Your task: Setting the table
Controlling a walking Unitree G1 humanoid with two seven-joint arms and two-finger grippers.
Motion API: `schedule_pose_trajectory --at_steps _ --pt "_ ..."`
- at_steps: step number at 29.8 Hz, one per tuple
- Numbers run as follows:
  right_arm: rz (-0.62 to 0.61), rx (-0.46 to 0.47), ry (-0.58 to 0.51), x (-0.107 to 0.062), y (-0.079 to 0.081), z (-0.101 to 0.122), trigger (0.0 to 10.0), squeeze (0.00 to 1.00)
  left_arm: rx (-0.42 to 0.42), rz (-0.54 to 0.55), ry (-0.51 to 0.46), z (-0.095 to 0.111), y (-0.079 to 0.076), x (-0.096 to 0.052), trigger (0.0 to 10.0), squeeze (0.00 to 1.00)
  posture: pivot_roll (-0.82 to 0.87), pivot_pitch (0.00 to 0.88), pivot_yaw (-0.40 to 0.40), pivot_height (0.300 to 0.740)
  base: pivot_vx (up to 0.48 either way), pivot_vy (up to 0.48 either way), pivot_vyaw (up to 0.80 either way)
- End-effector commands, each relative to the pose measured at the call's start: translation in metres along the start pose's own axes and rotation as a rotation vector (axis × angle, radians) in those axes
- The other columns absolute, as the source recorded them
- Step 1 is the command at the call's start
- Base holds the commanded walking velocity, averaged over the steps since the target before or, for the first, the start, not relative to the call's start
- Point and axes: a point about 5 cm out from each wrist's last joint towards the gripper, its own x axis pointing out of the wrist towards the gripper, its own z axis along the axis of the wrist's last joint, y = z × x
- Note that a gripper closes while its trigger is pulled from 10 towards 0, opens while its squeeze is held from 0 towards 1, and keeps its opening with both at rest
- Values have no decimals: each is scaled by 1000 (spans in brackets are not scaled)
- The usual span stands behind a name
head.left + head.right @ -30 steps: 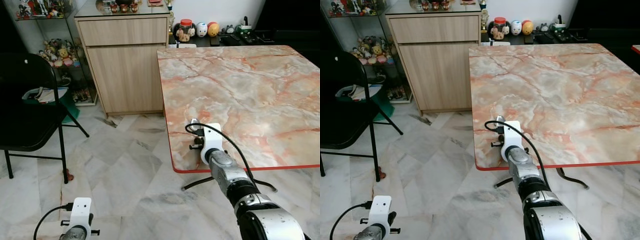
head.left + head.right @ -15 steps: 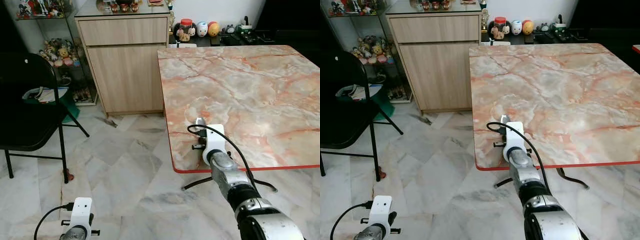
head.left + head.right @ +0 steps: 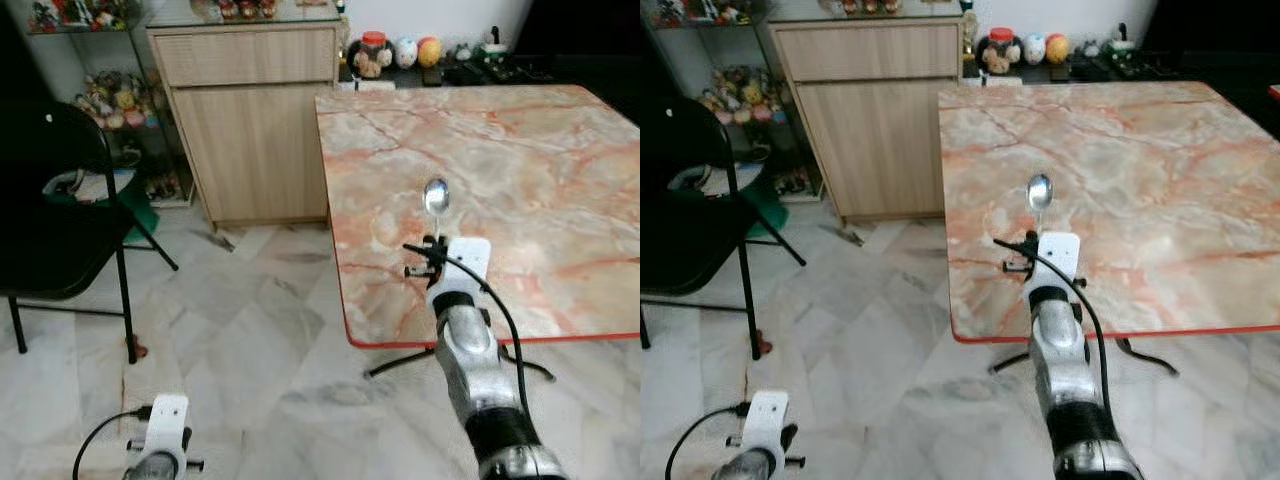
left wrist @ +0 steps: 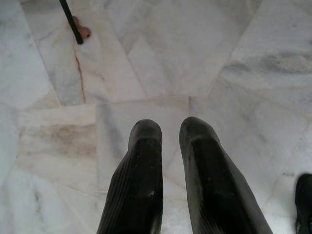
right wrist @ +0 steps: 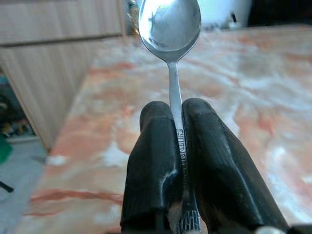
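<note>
Held about level above the near-left part of the marble table, the spoon points straight forward out of the right gripper; its handle is pinched between the two black fingers, which are closed tight on it, and the shiny bowl pokes out beyond the fingertips; the right arm reaches up from the near side so that the gripper sits over the table's near edge with its red rim; beyond the table's far-left corner stands a wooden cabinet, and a black folding chair stands well to the left on the pale tiled floor; the left gripper hangs low over that floor, its fingers nearly together with a narrow gap and nothing between them.
</note>
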Motion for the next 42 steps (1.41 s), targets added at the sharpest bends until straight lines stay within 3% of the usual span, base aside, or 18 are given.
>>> schedule_pose_trajectory --at_steps 1,8,14,22,42 --pt "9 -2 -64 -1 3 14 10000 0 21 -12 14 -3 -2 -1 10000 0 29 0 5 740 0 0 0" --pt "31 -3 -138 -15 9 25 10000 0 28 -16 27 -8 -6 -2 10000 0 31 0 -9 740 0 0 0" --pt "52 -43 -146 -13 9 32 10000 0 54 -16 15 -3 -7 0 10000 0 27 0 -7 740 0 -41 0" --pt "40 -41 -161 -14 5 39 10000 0 57 4 28 -8 -2 -2 10000 0 21 0 -1 740 0 -353 0" --pt "23 -46 -168 -12 4 46 10000 0 71 -6 36 -9 -4 -2 10000 0 20 0 -2 740 0 -365 0"
